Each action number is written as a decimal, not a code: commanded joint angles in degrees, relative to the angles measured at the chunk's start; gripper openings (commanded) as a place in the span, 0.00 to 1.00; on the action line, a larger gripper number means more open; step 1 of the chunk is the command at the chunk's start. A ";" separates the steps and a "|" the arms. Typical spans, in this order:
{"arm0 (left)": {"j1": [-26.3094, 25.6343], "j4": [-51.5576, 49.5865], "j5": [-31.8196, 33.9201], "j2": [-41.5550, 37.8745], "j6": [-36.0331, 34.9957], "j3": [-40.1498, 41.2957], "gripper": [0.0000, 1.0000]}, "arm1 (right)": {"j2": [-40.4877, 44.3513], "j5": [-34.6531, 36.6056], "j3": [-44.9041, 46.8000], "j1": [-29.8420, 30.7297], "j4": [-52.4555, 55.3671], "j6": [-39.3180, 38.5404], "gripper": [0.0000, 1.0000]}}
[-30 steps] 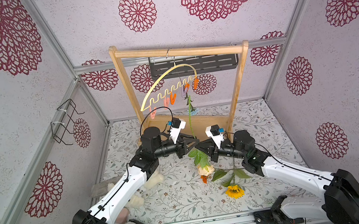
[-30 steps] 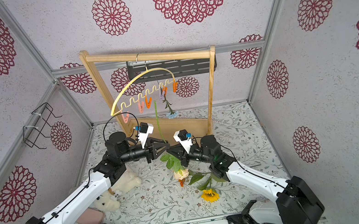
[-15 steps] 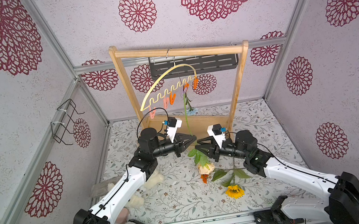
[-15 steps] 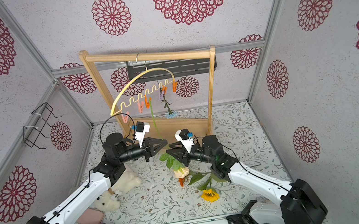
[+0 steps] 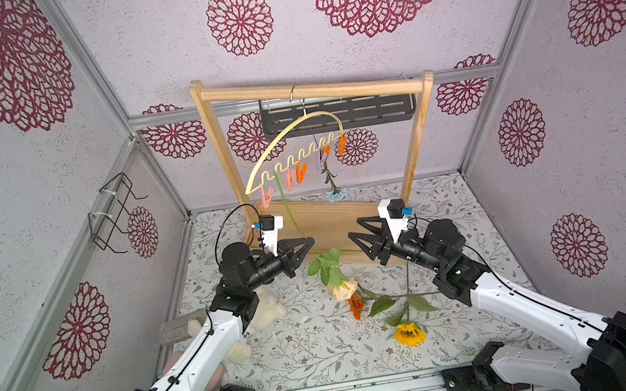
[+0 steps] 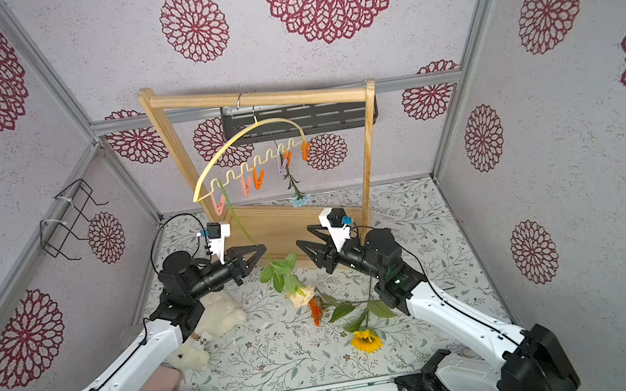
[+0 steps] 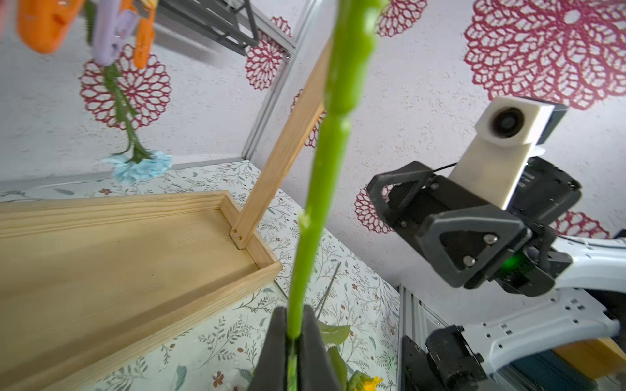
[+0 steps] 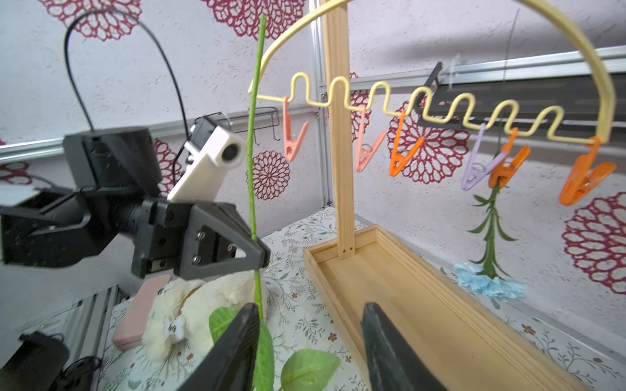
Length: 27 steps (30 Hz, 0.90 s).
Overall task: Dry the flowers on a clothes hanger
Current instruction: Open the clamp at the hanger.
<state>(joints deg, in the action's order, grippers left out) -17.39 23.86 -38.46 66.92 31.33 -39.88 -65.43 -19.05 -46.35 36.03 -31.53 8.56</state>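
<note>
Flowers first: the peach rose [image 5: 327, 265] has changed keepers. A second ago the right tool [image 5: 355, 229] pinched its stem and the left tool [image 5: 310, 243] stood slightly parted beside it. Now the left tool is clenched on the green stem just above the leaves, while the right tool has released, its fingers apart and drawn back toward the bench's right edge.

The rose's long axis is nearly upright, bloom down. Its cut end has swung from under the middle of the clothes hanger [image 8: 608, 108] toward that hanger's left end, beside a pink clothespin [image 5: 267, 197]. The light blue carnation [image 5: 334, 195] hangs head down from the pins near the hanger's right end. The sunflower [image 5: 407, 333] lies mid-bench, head toward the near edge, with the orange gerbera [image 5: 355, 308] just beside the rose's bloom.

A leaf-printed mat [image 5: 304, 345] covers the bench. The wooden rack [image 5: 312, 89] stands at the far edge, a plush toy [image 5: 265, 311] lies by the left edge, and the pale walls carry crimson rosettes.
</note>
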 commanded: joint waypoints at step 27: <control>9.03 20.56 21.60 -0.51 19.96 17.39 0.00 | -28.19 15.90 -28.43 -4.82 2.07 1.21 0.66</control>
<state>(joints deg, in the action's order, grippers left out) -9.19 44.66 -19.84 67.75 52.16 -22.09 -92.51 -2.76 -71.44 31.77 -29.39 9.65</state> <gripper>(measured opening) 0.057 0.654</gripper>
